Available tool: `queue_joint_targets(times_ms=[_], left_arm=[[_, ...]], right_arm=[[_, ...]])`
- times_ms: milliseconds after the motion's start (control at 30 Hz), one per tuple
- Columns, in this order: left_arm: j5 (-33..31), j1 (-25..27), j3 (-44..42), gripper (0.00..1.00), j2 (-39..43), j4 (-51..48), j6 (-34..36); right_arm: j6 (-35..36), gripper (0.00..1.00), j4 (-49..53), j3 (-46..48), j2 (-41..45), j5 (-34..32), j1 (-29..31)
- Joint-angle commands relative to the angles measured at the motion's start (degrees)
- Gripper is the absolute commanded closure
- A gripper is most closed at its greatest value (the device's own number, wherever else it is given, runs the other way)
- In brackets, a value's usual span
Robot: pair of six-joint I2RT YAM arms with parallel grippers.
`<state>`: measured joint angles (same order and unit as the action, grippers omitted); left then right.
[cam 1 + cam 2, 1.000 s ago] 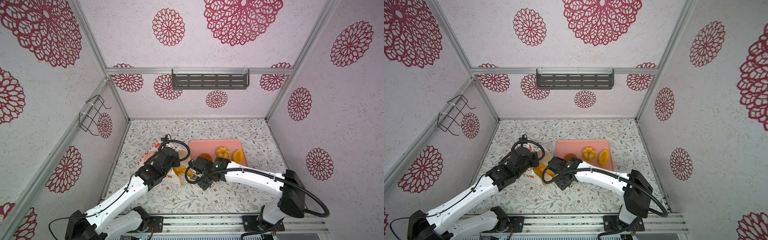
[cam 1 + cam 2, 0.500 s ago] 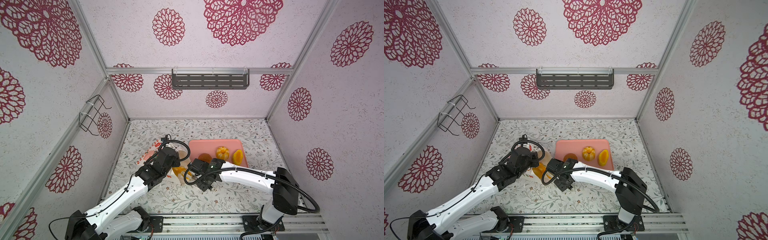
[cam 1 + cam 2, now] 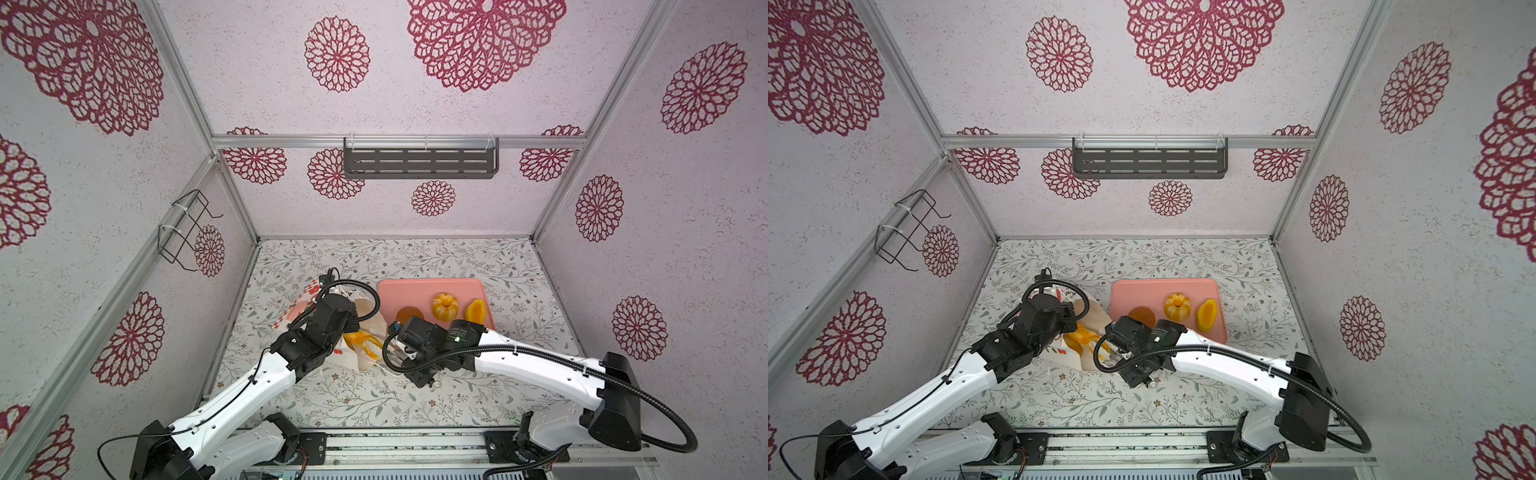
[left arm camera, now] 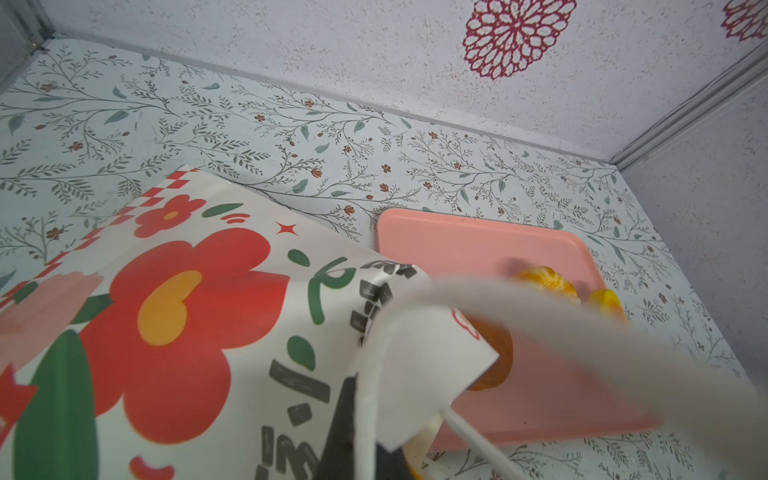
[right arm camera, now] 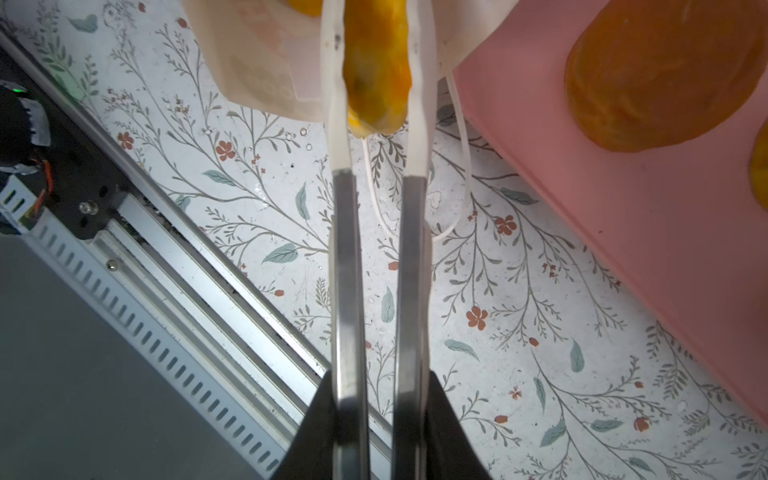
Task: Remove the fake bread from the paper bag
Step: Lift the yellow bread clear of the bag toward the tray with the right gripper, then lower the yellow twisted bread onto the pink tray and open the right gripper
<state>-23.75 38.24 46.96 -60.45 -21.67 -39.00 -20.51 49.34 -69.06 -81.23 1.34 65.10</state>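
The paper bag (image 3: pixel 308 291) (image 3: pixel 1060 345) (image 4: pixel 166 311) lies on its side left of centre, its mouth facing the right arm. My left gripper (image 4: pixel 368 449) is shut on the bag's white rim beside a cord handle, holding the mouth up. Fake bread (image 3: pixel 360 340) (image 3: pixel 1079 336) shows yellow-orange inside the mouth. My right gripper (image 5: pixel 376 25) (image 3: pixel 392 353) is shut on a long yellow-orange loaf (image 5: pixel 376 75), whose end sticks out of the bag. On the pink tray (image 3: pixel 428 291) (image 3: pixel 1163 289) lie a round brown bun (image 3: pixel 409 313), a ridged ring bun (image 3: pixel 444 305) and a yellow-orange oval (image 3: pixel 476 311).
The tray's near corner (image 5: pixel 623 208) with the brown bun (image 5: pixel 660 70) sits close beside my right fingers. A loose cord handle (image 5: pixel 457 166) trails on the floral table. A grey shelf (image 3: pixel 419 162) hangs on the back wall, a wire rack (image 3: pixel 187 230) on the left wall. The base rail (image 3: pixel 415 444) runs along the front.
My right gripper has shifted slightly at the bag's mouth and closed on the long loaf. The left arm and the bag have stayed put.
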Motion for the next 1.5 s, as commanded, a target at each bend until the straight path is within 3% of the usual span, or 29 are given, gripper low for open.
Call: queue_joint_targets(times_ms=[0,267,433,733,867,1133,1467], left_arm=[[-3.86,0.26,2.11,1.00,-0.70,-0.26,-4.07],[-8.69,-2.35,5.54,1.00,-3.13,-7.36,-11.74],[-8.63,-4.79,6.30,1.00,-3.56,-8.49,-11.91],[-7.49,-7.30,5.07,1.00,-3.35,-8.36,-10.86],[-5.96,-7.35,4.59,1.00,-0.98,-8.54,-8.05],[-0.38,-7.47,2.09,1.00,10.91,-12.47,-2.28],[1.01,-7.47,2.10,1.00,20.33,-22.19,-1.08]], right_arm=[[-3.77,1.00,-1.17,1.85,4.15,2.64,0.38],[-10.23,1.00,-1.87,7.66,14.12,4.36,0.25],[-14.49,1.00,-1.88,11.55,21.24,3.10,-0.73],[-24.89,1.00,-13.00,17.79,34.91,3.36,-6.07],[-30.71,1.00,-19.45,18.70,33.58,1.97,-9.03],[-42.34,1.00,-34.27,22.72,25.47,-2.29,-9.11],[-46.34,1.00,-46.72,25.04,14.64,-0.71,-6.87]])
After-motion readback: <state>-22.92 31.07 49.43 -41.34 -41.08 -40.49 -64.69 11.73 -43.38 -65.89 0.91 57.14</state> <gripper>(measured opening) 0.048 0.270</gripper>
